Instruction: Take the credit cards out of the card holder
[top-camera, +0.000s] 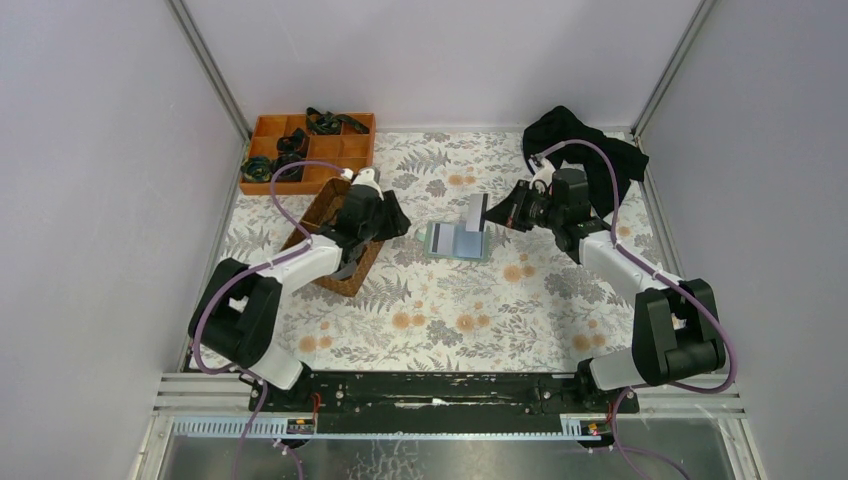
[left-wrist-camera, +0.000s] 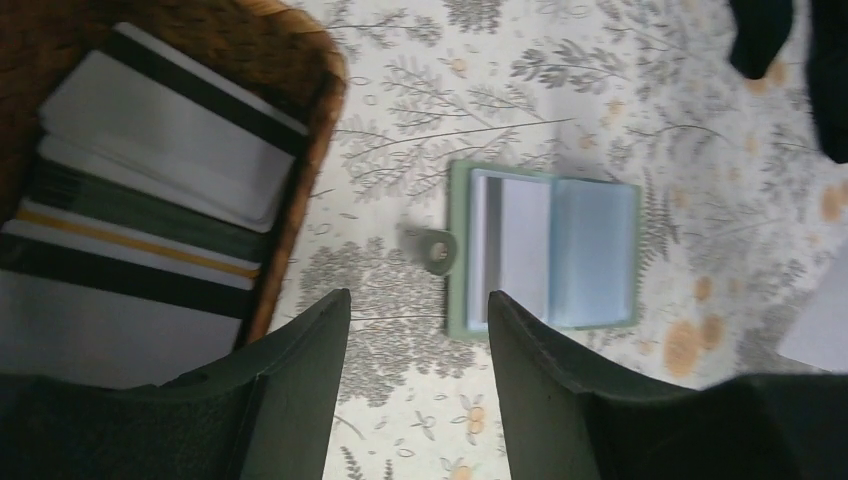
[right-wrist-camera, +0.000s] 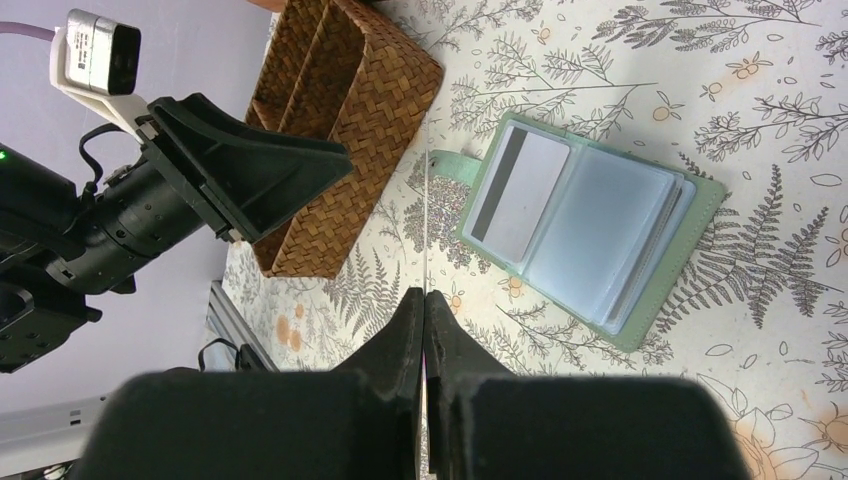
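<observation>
The card holder (top-camera: 455, 242) lies open on the floral table, grey-green rim around light blue sleeves (left-wrist-camera: 545, 250). One whitish credit card with a dark stripe (right-wrist-camera: 520, 195) shows in its left sleeve. My right gripper (top-camera: 491, 213) is shut on another whitish credit card (top-camera: 477, 211), held on edge just above the holder's far side. In the right wrist view that card runs edge-on from the closed jaws of the gripper (right-wrist-camera: 425, 300). My left gripper (left-wrist-camera: 418, 310) stands open and holds nothing, over the table between the wicker basket and the holder. Several credit cards (left-wrist-camera: 160, 150) lie in the basket.
The brown wicker basket (top-camera: 340, 235) sits left of the holder under the left arm. An orange divided tray (top-camera: 305, 150) with dark items stands at the back left. A black cloth (top-camera: 585, 150) lies at the back right. Grey walls close in both sides.
</observation>
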